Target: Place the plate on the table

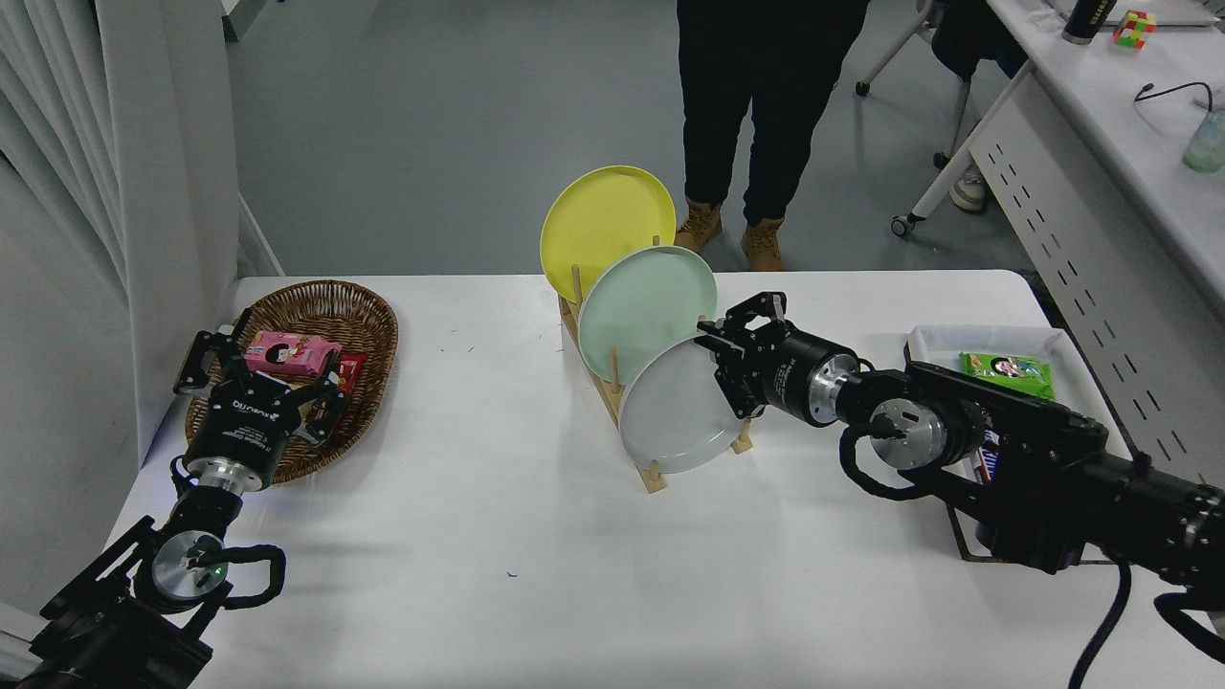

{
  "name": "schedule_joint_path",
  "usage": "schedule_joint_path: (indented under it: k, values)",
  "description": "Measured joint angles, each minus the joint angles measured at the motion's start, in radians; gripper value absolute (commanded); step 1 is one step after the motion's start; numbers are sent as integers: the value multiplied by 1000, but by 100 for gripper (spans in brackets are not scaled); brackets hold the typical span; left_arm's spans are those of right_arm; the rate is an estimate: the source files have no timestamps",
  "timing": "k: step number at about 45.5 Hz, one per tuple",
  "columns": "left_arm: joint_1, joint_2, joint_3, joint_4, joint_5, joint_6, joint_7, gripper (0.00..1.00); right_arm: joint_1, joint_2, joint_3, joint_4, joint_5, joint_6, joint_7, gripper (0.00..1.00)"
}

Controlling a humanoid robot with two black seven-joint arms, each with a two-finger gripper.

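While upright in the rack (612,383), grey plate (670,407) with its right rim between right pincer (720,368) fingers, grip unclear.

We count three plates standing on edge in one wooden rack (612,383) at table centre: one yellow plate (603,225) at 12 o'clock of the row, one mint-green plate (643,306) in the middle, one light grey plate (670,407) at 6 o'clock. We record one white table (478,536), one wicker basket (359,311) at 9 o'clock, one white tray (933,337) at 3 o'clock. We log two black grippers, the left gripper (258,368) and the right gripper (732,359). One person (756,105) stands at 12 o'clock.
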Motion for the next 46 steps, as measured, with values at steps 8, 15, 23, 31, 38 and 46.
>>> schedule_joint_path:
  k: [8, 15, 23, 31, 38, 46]
  values:
    - [0, 0, 0, 0, 0, 0, 0, 98, 1, -1, 0, 2, 0, 0, 0, 9]
    - [0, 0, 0, 0, 0, 0, 0, 98, 2, -1, 1, 3, 0, 1, 0, 4]
    - [0, 0, 0, 0, 0, 0, 0, 98, 3, -1, 1, 4, 0, 2, 0, 4]
    - [0, 0, 0, 0, 0, 0, 0, 98, 4, -1, 1, 4, 0, 3, 0, 3]
    - [0, 0, 0, 0, 0, 0, 0, 98, 6, -1, 0, 4, 0, 3, 0, 3]
    - [0, 0, 0, 0, 0, 0, 0, 98, 11, -6, 0, 10, 0, 3, 0, 3]
